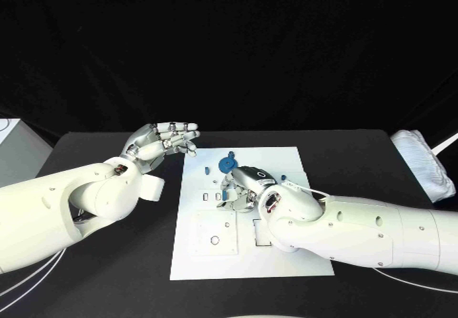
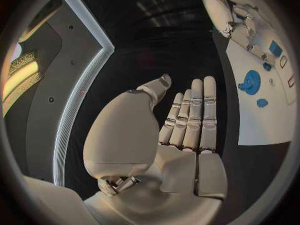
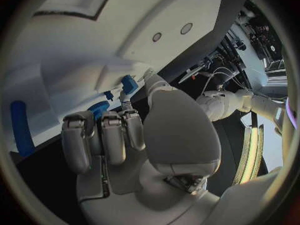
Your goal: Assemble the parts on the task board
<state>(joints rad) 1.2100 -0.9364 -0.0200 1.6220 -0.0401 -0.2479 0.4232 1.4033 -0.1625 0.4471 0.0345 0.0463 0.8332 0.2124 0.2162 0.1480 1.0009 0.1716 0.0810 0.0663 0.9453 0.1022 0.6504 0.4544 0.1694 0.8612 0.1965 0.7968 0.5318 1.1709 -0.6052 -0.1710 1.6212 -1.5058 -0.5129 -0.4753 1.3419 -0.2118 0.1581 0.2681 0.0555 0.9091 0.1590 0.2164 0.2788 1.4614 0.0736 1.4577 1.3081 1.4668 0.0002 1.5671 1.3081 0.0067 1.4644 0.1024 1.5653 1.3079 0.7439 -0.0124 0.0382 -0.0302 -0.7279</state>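
Note:
The white task board (image 1: 286, 165) lies in the middle of the black table. A round blue part (image 1: 227, 163) sits near its far edge. My right hand (image 1: 243, 189) hovers over the board just on the near side of that part, with its fingers curled. In the right wrist view its thumb and a finger show on either side of a small blue part (image 3: 129, 84), with the round blue part (image 3: 98, 107) close beside it. My left hand (image 1: 162, 140) hovers off the board's far left corner, its fingers (image 2: 197, 115) straight and together, holding nothing.
A long blue piece (image 3: 22, 127) lies further along the board. The left wrist view has two more small blue pieces (image 2: 275, 48) (image 2: 262, 103) on the board (image 2: 262, 125). A white padded object (image 1: 425, 165) sits at the table's right edge, and a white box (image 1: 14, 149) at the left.

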